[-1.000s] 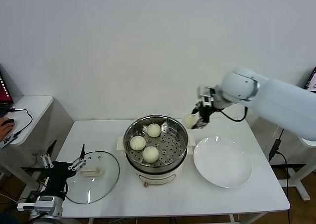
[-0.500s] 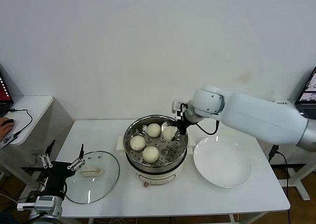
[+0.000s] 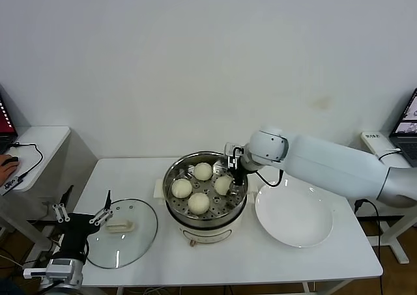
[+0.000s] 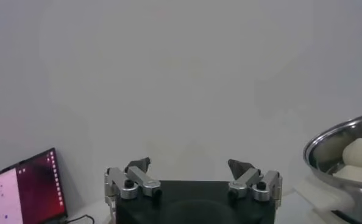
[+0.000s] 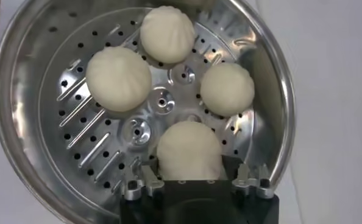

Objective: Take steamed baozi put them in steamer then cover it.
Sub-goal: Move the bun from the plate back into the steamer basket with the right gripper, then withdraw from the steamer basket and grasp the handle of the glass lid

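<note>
Fingers of the right gripper [image 5: 190, 182] stand on either side of the fourth bun [image 5: 189, 149], low over the perforated tray; whether they still press it or have let go I cannot tell. That bun sits directly ahead of the gripper, on the tray's right side, and the other three buns [image 5: 119, 78] lie just beyond it, close together but apart from one another. All four are smooth, pale cream and round, lightly pleated on top, and none looks squashed. Around them is the steamer [image 3: 174, 172], a shiny steel pot on a white base. Beside the right arm, away from the pot, lies a bare white plate [image 3: 294, 213]. With every bun in the pot, covering is what remains, I judge. The lid [image 3: 140, 233], clear glass with a cream handle, lies flat on the far side of the steamer from the right gripper, and just beside the left gripper [image 3: 85, 215], which hangs at the table's left edge with fingers spread. So the left arm is clearly the nearer to it, and the lid's handle runs roughly crosswise in front of that gripper.
</note>
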You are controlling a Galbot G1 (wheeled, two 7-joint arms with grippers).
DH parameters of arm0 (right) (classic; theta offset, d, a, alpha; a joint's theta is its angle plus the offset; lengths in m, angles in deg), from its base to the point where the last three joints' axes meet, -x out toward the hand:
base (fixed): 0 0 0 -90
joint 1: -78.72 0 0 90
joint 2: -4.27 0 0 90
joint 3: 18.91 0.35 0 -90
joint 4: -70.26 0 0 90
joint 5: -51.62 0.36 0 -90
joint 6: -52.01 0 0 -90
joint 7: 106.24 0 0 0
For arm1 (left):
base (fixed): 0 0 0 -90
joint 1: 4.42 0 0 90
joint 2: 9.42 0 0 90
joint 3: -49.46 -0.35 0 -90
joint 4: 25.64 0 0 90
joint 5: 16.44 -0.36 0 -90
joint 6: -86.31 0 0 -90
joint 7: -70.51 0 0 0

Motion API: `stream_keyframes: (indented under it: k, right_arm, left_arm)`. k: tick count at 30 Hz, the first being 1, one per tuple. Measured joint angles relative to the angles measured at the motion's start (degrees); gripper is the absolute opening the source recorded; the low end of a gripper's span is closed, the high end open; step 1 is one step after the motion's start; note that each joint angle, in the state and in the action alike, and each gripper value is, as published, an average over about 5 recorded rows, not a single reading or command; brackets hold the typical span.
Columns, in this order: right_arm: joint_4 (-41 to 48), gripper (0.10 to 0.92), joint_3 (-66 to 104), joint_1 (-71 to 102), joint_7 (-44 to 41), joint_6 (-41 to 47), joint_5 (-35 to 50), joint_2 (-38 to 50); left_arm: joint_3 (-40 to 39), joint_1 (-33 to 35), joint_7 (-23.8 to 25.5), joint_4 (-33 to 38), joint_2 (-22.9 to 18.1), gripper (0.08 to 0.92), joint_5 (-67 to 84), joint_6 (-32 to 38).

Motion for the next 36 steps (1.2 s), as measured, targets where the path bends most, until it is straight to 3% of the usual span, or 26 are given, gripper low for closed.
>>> stream_keyframes:
  k: [11,17,28,36]
  right_arm:
    - [-3.9,0.823,4.4,-0.9,1.6,-0.4,2.6,3.6]
    - [-8.5,0.823,10.3,2.8,8.6,-3.3,7.8,8.4]
    - [-16.9,0.823,36.2,29.5,27.1,-19.5,10.2,15.0]
    - [-19.9,0.823,63.0,56.3,31.7,-34.0,3.3,9.3]
  left_arm:
    - [-0.1,0.1,0.1,0.5,0.1,0.823,0.5,0.1]
    - [-0.2,-0.1,0.0,-0.1,0.1,0.823,1.9,0.5]
    - [-1.4,-0.3,0.1,-1.6,-1.5,0.823,2.6,3.5]
    - [-2.8,-0.2,-1.1,-3.2,-2.8,0.823,0.9,4.8]
